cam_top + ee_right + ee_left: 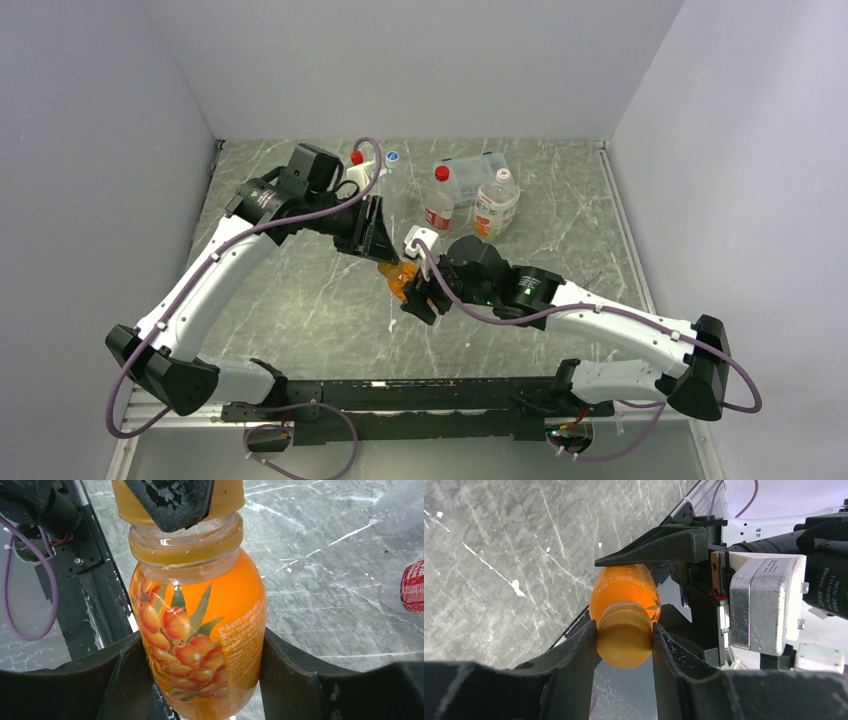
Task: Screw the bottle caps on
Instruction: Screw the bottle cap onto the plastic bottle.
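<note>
Two-handed overhead: holds squat orange bottle [403, 282] over the table [300, 300], left tool [385, 258] meeting right tool [415, 300]. Left wrist: clamps left tool on orange cap [624, 647], seated on neck. Right wrist: clamps right tool round bottle's labelled body.

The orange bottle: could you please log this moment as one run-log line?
step: capping orange bottle | left gripper: shut on orange cap | right gripper: shut on orange bottle | cap: over neck, tightness unclear
</note>
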You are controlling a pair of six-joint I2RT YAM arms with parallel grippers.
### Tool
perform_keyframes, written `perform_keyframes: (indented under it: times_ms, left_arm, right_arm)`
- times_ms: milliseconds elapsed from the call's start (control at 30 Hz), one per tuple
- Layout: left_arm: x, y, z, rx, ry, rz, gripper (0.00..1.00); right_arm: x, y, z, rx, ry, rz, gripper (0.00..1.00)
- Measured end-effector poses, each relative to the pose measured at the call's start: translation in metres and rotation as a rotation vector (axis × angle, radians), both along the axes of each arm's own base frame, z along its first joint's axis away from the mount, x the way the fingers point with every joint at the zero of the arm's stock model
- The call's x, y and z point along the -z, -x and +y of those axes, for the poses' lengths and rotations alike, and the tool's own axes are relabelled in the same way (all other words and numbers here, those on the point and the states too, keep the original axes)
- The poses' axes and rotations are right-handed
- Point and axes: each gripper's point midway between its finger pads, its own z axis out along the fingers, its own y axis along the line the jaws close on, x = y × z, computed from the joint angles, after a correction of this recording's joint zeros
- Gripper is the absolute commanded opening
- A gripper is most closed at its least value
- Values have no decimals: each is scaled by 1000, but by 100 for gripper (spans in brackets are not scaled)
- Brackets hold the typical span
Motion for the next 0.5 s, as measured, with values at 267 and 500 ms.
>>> perform_keyframes:
  times_ms: [267,500]
  left_arm:
    - [1,6,2,9,-5,23,6]
    - [-13,13,2,51,27,-10,5]
  right_arm:
    - [0,6,1,-39,17,10,35]
    - [-14,18,3,-141,-43,100,33]
